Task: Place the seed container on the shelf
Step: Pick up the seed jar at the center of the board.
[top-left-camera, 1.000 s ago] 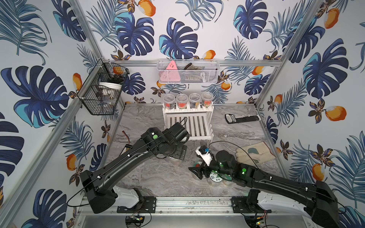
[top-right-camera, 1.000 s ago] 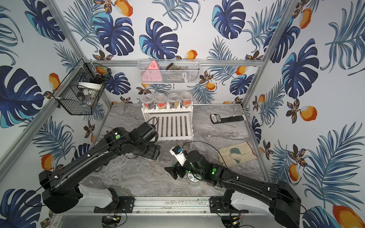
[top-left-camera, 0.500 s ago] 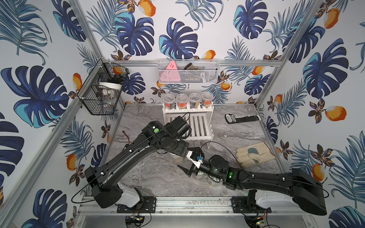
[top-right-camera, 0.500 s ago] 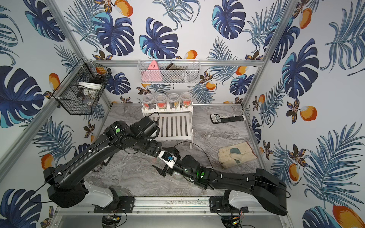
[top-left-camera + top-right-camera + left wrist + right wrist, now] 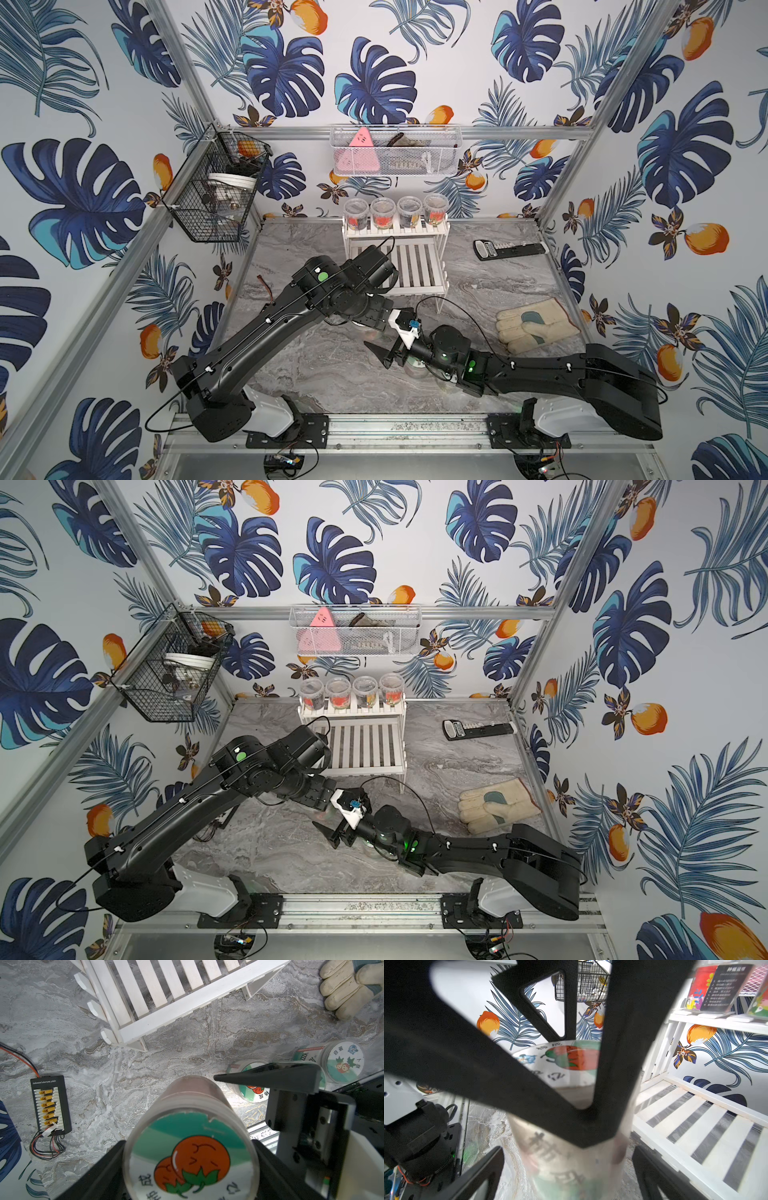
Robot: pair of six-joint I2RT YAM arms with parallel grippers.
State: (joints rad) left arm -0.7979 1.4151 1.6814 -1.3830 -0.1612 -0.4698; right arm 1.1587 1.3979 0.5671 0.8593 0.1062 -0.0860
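A clear seed container point(image 5: 191, 1147) with a tomato label on its lid stands between the jaws of my left gripper point(image 5: 191, 1169), which is shut on it. In both top views the arm hides it. My right gripper point(image 5: 569, 1172) is open, and its fingers point(image 5: 483, 1172) stand apart on either side of that same container point(image 5: 571, 1163). The two grippers meet in front of the shelf, left gripper point(image 5: 374, 320) and right gripper point(image 5: 390, 340). The white slatted shelf point(image 5: 415, 266) stands just behind them, its lower tier bare. Several seed containers point(image 5: 395, 212) line its top tier.
Three more seed containers point(image 5: 342, 1061) stand on the table under the right arm. A work glove point(image 5: 536, 330) lies at the right, a black remote point(image 5: 509, 249) behind it. A black wire basket point(image 5: 216, 199) and a white mesh basket point(image 5: 395, 151) hang on the walls. A connector board point(image 5: 51, 1103) lies at the left.
The right arm has swung left and its jaws have opened wider, now straddling the container in the left gripper. The left arm barely moved.
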